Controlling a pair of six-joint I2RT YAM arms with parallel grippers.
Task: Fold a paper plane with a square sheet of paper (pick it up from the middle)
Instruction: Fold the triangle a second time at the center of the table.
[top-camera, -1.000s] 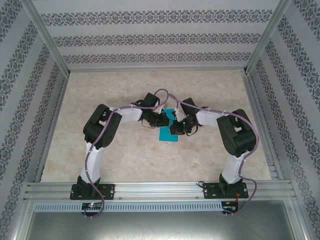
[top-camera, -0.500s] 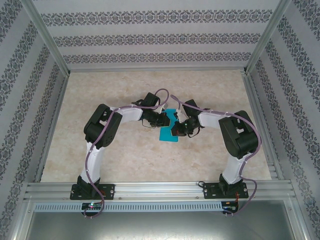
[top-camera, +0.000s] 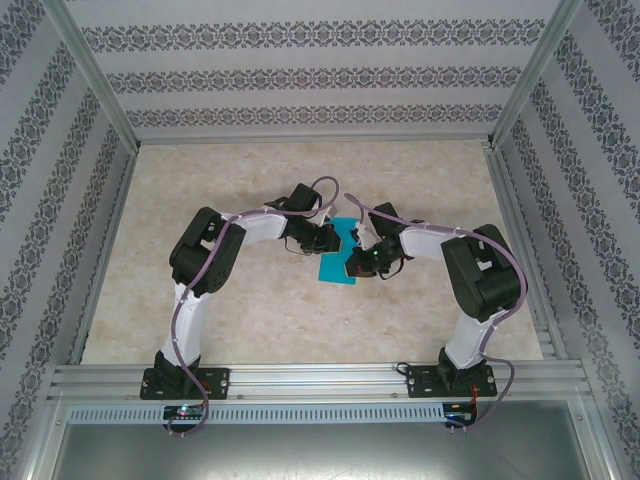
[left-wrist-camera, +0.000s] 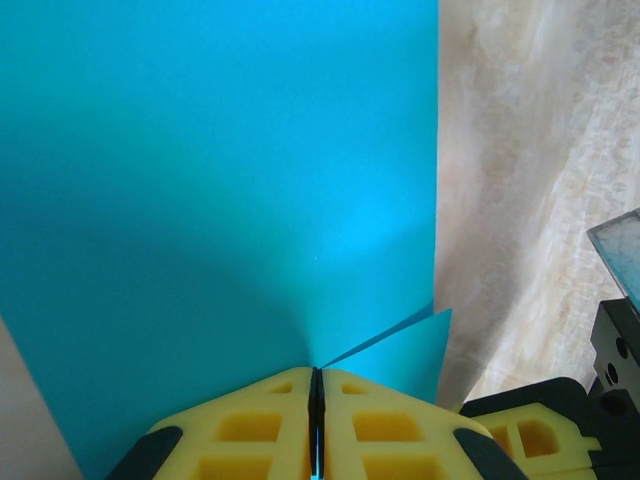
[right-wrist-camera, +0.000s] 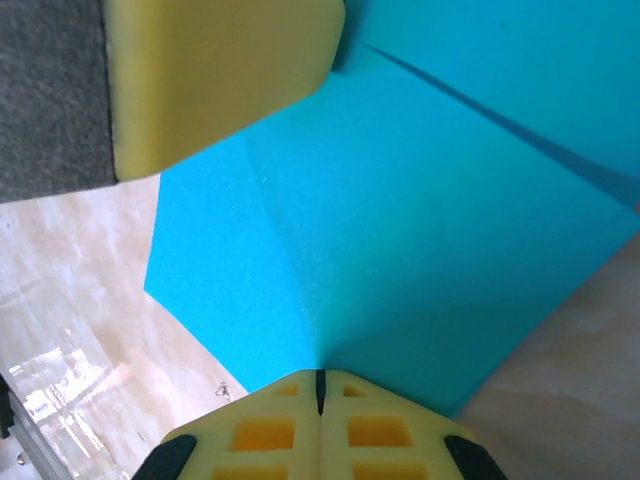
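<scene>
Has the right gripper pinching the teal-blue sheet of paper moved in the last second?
Yes, slightly. In the top view the right gripper has drifted toward the aluminium rail along the near edge, shut on the teal-blue sheet of paper.

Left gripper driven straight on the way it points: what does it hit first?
The square sheet of paper, which spreads right ahead of the left gripper's tips. The right gripper sits off to one side, probably out of line, though depth is unclear.
</scene>
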